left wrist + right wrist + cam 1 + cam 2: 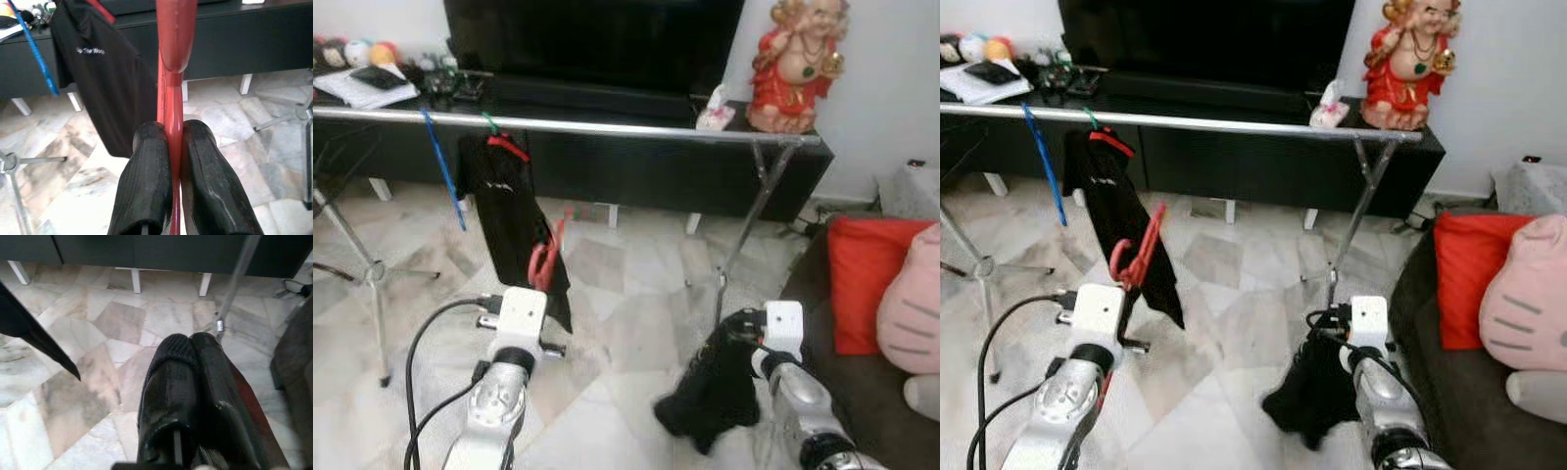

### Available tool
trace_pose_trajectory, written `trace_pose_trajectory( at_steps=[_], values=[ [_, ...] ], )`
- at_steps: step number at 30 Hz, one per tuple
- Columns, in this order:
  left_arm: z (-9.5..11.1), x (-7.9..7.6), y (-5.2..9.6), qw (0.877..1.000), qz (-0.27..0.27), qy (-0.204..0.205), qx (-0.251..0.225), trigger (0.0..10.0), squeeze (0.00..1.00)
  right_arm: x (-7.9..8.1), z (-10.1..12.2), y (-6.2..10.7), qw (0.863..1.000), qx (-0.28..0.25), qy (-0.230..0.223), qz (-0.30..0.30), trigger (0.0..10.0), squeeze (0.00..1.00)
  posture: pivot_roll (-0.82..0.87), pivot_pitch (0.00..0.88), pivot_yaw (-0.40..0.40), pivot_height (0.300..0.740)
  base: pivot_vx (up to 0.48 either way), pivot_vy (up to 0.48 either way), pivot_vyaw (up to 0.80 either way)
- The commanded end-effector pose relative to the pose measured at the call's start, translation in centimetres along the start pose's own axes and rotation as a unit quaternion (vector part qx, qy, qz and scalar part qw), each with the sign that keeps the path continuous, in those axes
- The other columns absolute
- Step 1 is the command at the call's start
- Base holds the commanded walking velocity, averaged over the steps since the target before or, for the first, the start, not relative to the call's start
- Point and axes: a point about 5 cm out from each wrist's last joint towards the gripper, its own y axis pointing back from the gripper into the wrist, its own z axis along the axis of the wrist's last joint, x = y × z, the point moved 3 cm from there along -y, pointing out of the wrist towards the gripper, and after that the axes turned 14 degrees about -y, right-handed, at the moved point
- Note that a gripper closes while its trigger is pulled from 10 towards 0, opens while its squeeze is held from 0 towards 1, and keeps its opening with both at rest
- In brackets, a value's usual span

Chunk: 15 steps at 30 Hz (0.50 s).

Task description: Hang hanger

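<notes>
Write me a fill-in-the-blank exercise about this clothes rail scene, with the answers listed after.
1. The left hand is shut on a ____ hanger.
2. A black garment already hangs from the silver ____.
3. The right hand is shut, with dark ____ hanging below that arm.
4. The blue hanger hangs on the black garment's ____ side.

Answers: red; rail; cloth; left

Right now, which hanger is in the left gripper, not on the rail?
The red hanger, pinched in the left gripper; the blue hanger and green hanger hang on the rail.
</notes>
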Motion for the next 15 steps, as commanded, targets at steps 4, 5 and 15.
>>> trace_pose_trajectory(
  at_steps=[4, 5, 15],
  values=[
    [0.87, -0.62, -0.06, 1.0, -0.01, 0.006, -0.013, 10.0, 0.0, -0.46, 1.08, -0.17, 1.0, -0.015, 0.01, -0.003, 10.0, 0.0, 0.07, 0.0, -0.076, 0.716, 0.0, 0.33, 0.0],
    [0.87, -0.62, -0.06, 1.0, -0.01, 0.006, -0.013, 10.0, 0.0, -0.45, 1.08, -0.18, 1.0, -0.015, 0.01, -0.003, 10.0, 0.0, 0.07, 0.0, -0.076, 0.716, 0.0, 0.33, 0.0],
    [0.97, -0.62, -0.09, 1.0, -0.009, 0.007, -0.014, 10.0, 0.0, -0.38, 1.08, -0.21, 1.0, -0.014, 0.012, -0.001, 10.0, 0.0, 0.07, 0.0, -0.077, 0.716, 0.0, 0.331, 0.0]
  ],
)
